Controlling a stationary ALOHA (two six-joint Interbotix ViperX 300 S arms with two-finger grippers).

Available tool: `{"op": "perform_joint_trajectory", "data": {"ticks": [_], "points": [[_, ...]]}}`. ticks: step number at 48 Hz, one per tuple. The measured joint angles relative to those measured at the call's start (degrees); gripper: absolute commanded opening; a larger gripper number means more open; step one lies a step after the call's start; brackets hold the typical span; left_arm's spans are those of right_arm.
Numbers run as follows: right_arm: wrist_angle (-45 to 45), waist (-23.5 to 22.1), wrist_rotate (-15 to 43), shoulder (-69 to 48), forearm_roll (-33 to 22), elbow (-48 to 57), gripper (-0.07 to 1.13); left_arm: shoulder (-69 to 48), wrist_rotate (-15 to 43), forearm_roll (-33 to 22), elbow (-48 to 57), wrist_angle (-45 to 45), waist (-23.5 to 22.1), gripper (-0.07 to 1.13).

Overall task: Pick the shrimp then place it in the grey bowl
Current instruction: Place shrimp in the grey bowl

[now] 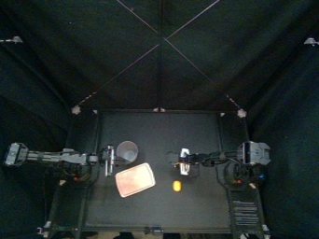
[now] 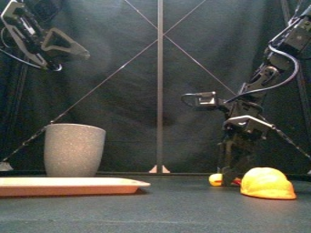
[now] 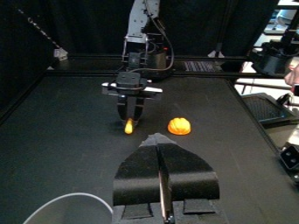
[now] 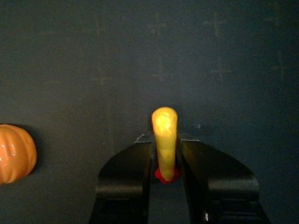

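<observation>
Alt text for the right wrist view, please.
The right gripper is shut on one end of an orange shrimp lying on the black table. A rounded orange toy lies apart from it at the edge.

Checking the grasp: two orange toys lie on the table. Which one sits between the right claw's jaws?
The slim, curved shrimp; the round ribbed toy lies apart, beside the right claw.

The bowl (image 2: 75, 150) is grey, faintly speckled. The tray (image 2: 67, 186) is plain pale pink. The shrimp (image 4: 165, 140) is yellow-orange, with red at one tip. The other toy (image 2: 267, 182) is orange-yellow with faint ribs. The table (image 1: 200, 201) is plain black, as are the curtains (image 2: 122, 73).
</observation>
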Motion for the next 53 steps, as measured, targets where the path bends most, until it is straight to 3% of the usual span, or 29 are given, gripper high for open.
{"op": "perform_joint_trajectory", "data": {"ticks": [13, 27, 40, 53], "points": [[-1.0, 1.1, 0.1, -2.2, 0.6, -2.6, 0.56, -0.3, 0.0, 0.0, 0.3, -0.8, 0.0, 0.06], [-11.2, 1.5, -0.1, -3.6, 0.3, -13.4, 0.56, -0.3, 0.0, 0.0, 0.3, -2.6, 0.9, 0.05], [-20.4, 1.1, -0.1, 5.4, -0.8, -24.3, 0.57, -0.4, 0.1, 0.7, 0.4, -5.7, 1.1, 0.06], [-22.5, 1.1, -0.1, 15.2, -0.8, -35.9, 0.58, -0.4, 0.1, 1.4, 0.5, -6.3, 1.1, 0.06]]}}
